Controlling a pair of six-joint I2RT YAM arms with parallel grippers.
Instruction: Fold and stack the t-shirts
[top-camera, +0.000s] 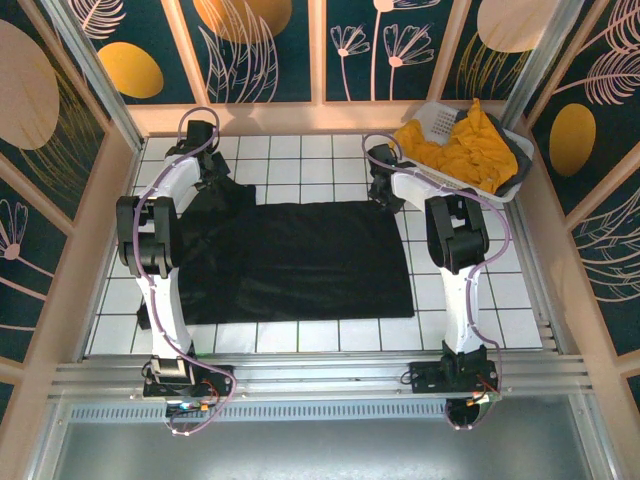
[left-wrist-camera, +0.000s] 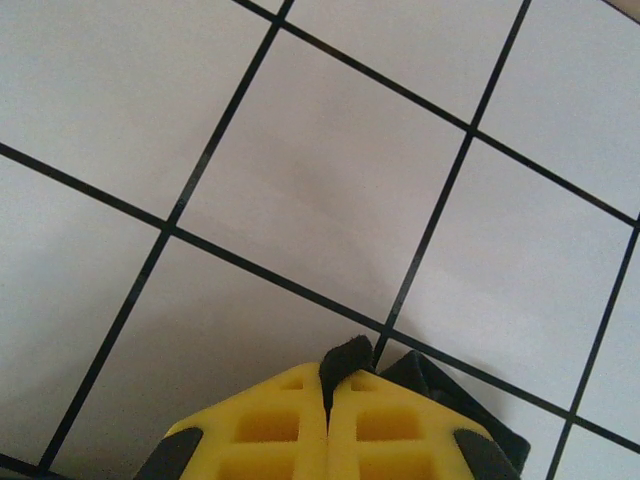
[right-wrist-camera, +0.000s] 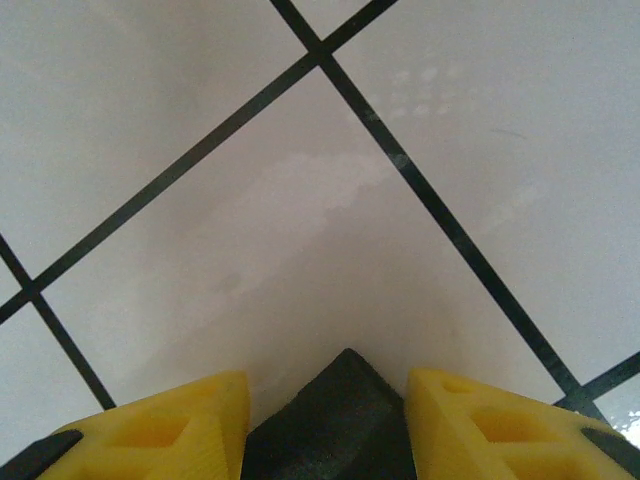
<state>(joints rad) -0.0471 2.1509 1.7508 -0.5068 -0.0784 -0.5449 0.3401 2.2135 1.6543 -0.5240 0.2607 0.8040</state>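
Your black t-shirt (top-camera: 300, 260) lies spread flat at the middle of the tiled desk (top-camera: 300, 160). Your left tool (left-wrist-camera: 328, 385), at the shirt's upper-left corner, is closed on a pinch of black cloth. Your right tool (right-wrist-camera: 325, 380), at the upper-right corner, stands partly open with a black corner between its fingers. The mustard t-shirts (top-camera: 465, 150) are heaped in the white basket (top-camera: 437, 115) at upper right.

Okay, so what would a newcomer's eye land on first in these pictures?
The big black t-shirt spread flat across the middle of the white tiled table dominates. Next comes the bright heap of mustard-yellow t-shirts in the white basket at the far right corner. Up close, the left arm's yellow fingers pinch a tip of black cloth.
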